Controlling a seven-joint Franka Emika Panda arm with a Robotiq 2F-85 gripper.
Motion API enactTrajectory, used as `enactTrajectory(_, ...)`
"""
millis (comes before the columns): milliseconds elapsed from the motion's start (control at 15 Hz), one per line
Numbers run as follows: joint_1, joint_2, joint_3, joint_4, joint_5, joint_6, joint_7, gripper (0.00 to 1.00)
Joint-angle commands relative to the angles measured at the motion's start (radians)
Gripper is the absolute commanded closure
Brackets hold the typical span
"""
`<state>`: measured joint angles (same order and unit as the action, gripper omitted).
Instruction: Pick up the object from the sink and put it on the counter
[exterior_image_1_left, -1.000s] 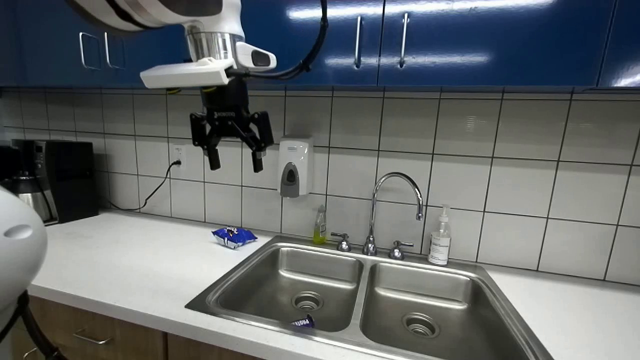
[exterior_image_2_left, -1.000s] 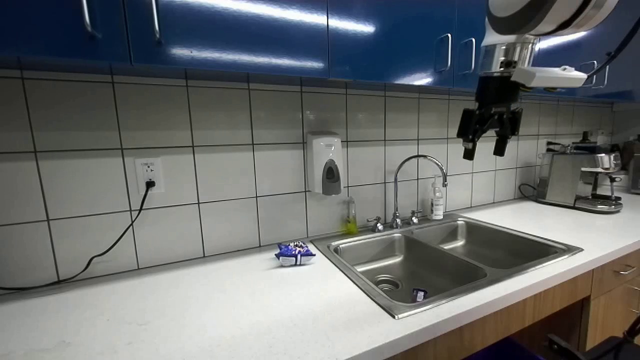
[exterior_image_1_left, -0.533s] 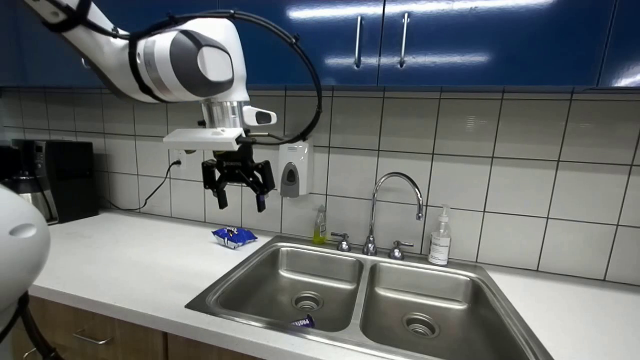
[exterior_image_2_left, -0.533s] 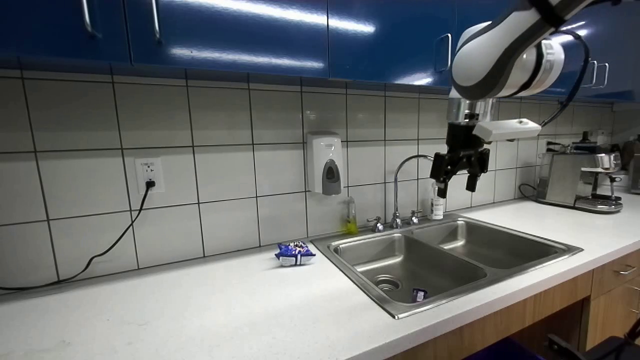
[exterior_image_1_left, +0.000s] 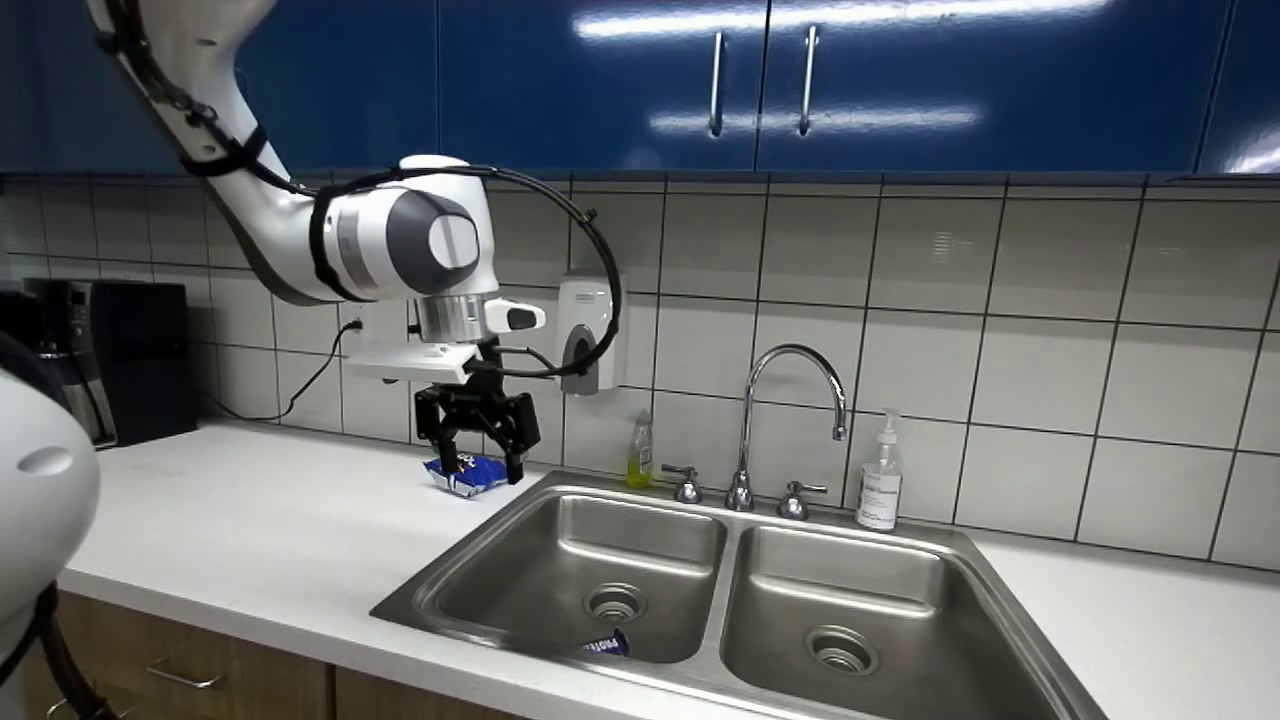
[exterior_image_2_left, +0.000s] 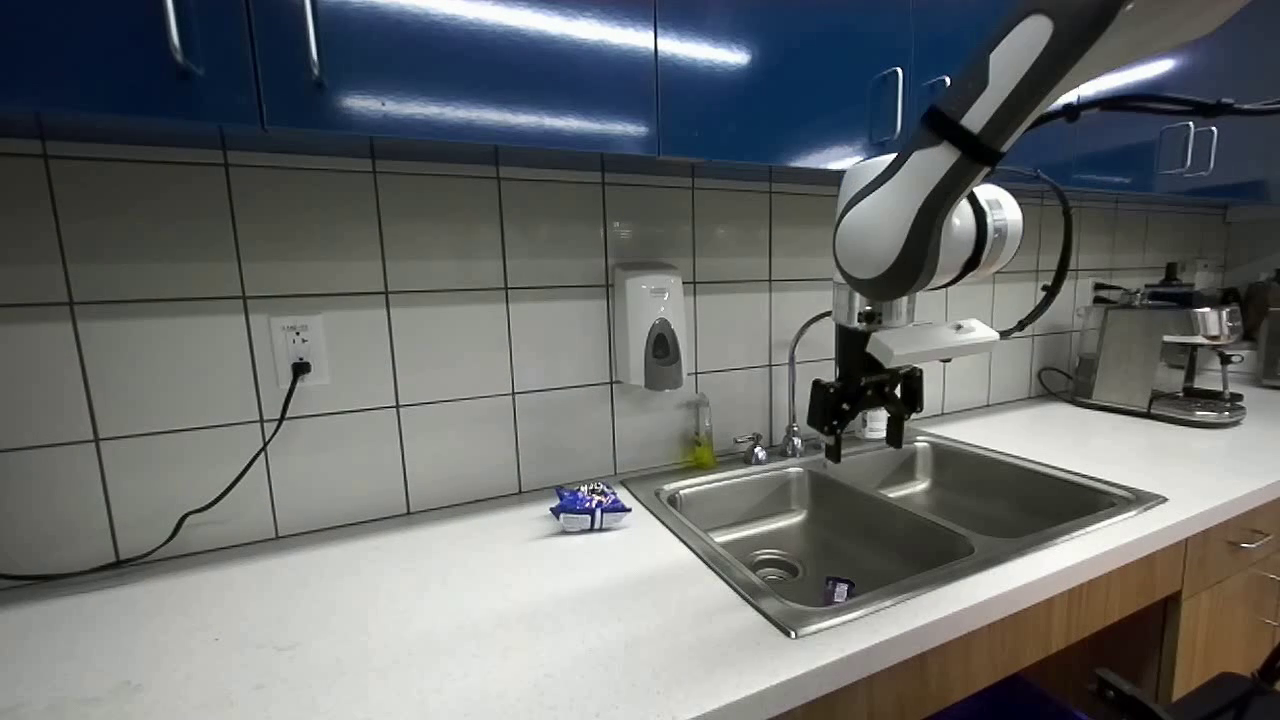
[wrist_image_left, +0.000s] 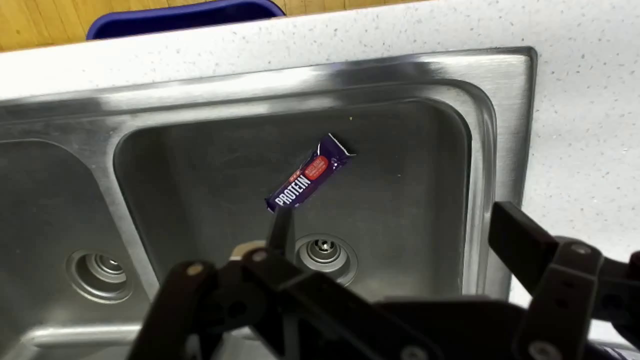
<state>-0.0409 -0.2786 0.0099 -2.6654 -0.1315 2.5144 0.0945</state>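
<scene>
Arm (exterior_image_2_left: 915, 225) and gripper (exterior_image_2_left: 864, 452): lower in the frame than half a second earlier in both exterior views, and farther left too in an exterior view; the protein bar (wrist_image_left: 309, 175) lies where it did.
Left-hand basin (wrist_image_left: 30, 200): at the left of the wrist frame, with its own drain (wrist_image_left: 100, 275); it seems to have no part in the job.
Fingers (wrist_image_left: 283, 230): bottom centre to right, spread wide, nothing gripped. One tip meets the bar's lower end in the frame, but the gripper hangs above the sink (wrist_image_left: 512, 115), so that is line of sight rather than contact.
Protein bar: upper centre, lying on the floor of the right-hand basin (wrist_image_left: 410, 210), slanting from lower left to upper right, near the drain cup (wrist_image_left: 325, 255) but apart from it.
Purple wrapper (wrist_image_left: 331, 148): probably slick; the bar inside is likely light and fairly stiff, though a hard squeeze could dent it.
Bar's middle: the best place to take hold, across the narrow width; the crimped ends would likely fold or slip. Its slant suggests rotating the gripper before descending.
Counter (wrist_image_left: 585, 100): right edge, the place for setting down; in both exterior views a blue packet (exterior_image_2_left: 590, 507) lies on it just beside the sink.
</scene>
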Motion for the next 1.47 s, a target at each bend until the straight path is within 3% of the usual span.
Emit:
enactTrajectory(0,-0.025,0.156,0.034,0.076,-0.06,0.029,0.11,0.0)
enactTrajectory(533,0.019,0.417,-0.015,0.226,-0.098,0.092,0.269,0.0)
enactTrajectory(1400,0.092,0.755,-0.18,0.461,-0.068,0.177,0.282,0.0)
